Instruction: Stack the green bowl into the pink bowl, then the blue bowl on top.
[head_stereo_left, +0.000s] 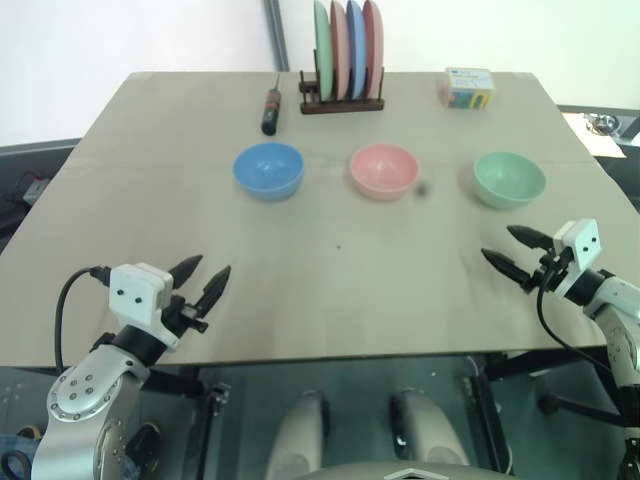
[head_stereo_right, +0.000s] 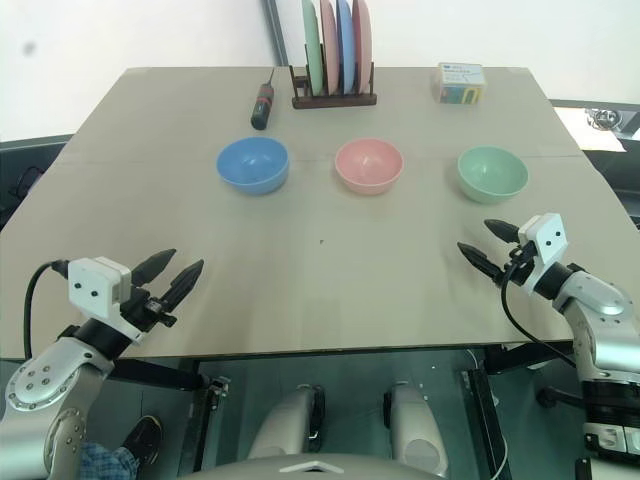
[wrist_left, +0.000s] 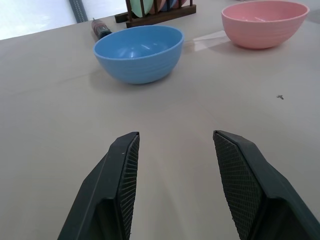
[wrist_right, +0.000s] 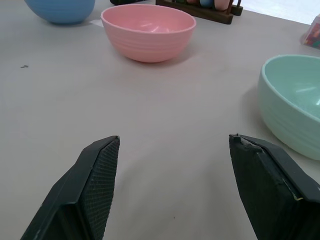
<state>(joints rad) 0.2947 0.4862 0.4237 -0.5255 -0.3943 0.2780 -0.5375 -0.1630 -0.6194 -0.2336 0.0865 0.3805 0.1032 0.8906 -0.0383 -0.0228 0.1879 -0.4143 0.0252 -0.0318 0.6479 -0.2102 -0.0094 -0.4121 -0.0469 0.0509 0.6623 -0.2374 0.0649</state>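
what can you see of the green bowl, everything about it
The green bowl is small, round and mint green, seemingly smooth plastic with faint rings round its outer wall. It stands upright and empty on the table, rightmost in a row with the pink bowl and blue bowl, apart from both. Nothing touches it but the table; the right gripper, jaws open, sits just short of it.

Left gripper (head_stereo_left: 207, 277) and right gripper (head_stereo_left: 515, 250) hover low, jaws apart, empty.

The blue bowl (head_stereo_left: 268, 169), pink bowl (head_stereo_left: 384, 170) and green bowl (head_stereo_left: 509, 178) look like smooth, faintly ribbed plastic on a matt beige table (head_stereo_left: 330, 270), the plate rack (head_stereo_left: 342, 102) looks like dark wood, and the black finger pads (wrist_left: 231, 175) are cross-hatched.
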